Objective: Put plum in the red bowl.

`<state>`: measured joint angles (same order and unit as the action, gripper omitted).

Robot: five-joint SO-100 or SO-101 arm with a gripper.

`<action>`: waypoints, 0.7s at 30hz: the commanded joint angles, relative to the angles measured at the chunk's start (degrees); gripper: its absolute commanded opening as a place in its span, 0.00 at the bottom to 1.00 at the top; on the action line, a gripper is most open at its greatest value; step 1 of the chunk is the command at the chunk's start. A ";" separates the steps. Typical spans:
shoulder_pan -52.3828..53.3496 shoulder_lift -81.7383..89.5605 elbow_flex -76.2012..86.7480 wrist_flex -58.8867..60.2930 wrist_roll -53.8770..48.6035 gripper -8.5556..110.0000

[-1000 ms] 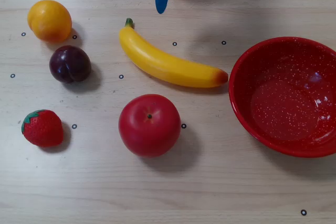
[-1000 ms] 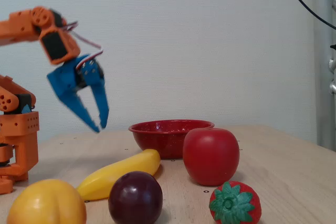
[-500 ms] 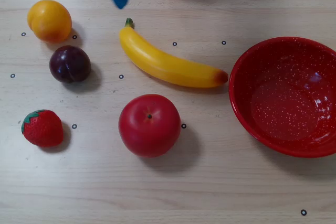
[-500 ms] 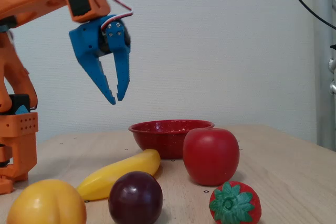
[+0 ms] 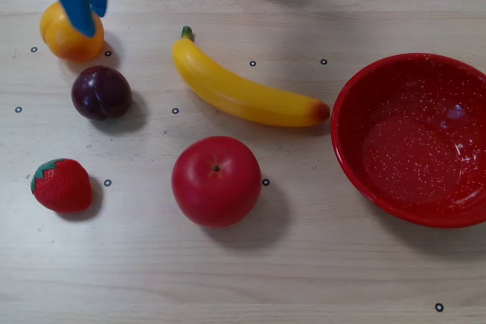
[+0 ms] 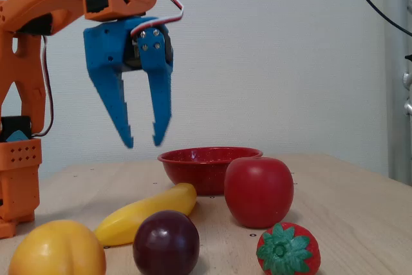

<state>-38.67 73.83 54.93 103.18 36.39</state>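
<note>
The dark purple plum (image 5: pixel 101 92) lies on the table at the left of the overhead view, just below an orange fruit (image 5: pixel 67 42). In the fixed view the plum (image 6: pixel 166 243) sits in the foreground. The red speckled bowl (image 5: pixel 351 102) stands at the right edge, and in the fixed view the bowl (image 6: pixel 193 159) is at the back. My blue gripper (image 6: pixel 143 141) hangs open in the air, fingers pointing down, nothing between them. Seen from overhead, the gripper (image 5: pixel 87 20) overlaps the orange fruit, a little beyond the plum.
A yellow banana (image 5: pixel 243 92) lies between plum and bowl. A big red apple (image 5: pixel 216 180) sits below it, and a strawberry (image 5: pixel 61 185) at lower left. The orange arm base (image 6: pixel 19 178) stands at the left of the fixed view.
The gripper has swung left in the overhead view, from near the banana's stem to over the orange fruit. In the fixed view it has come nearer and its fingers have spread wider.
</note>
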 commanded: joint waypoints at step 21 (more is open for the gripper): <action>-7.82 -17.40 -13.71 5.45 18.02 0.58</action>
<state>-46.14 54.05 46.05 103.54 53.35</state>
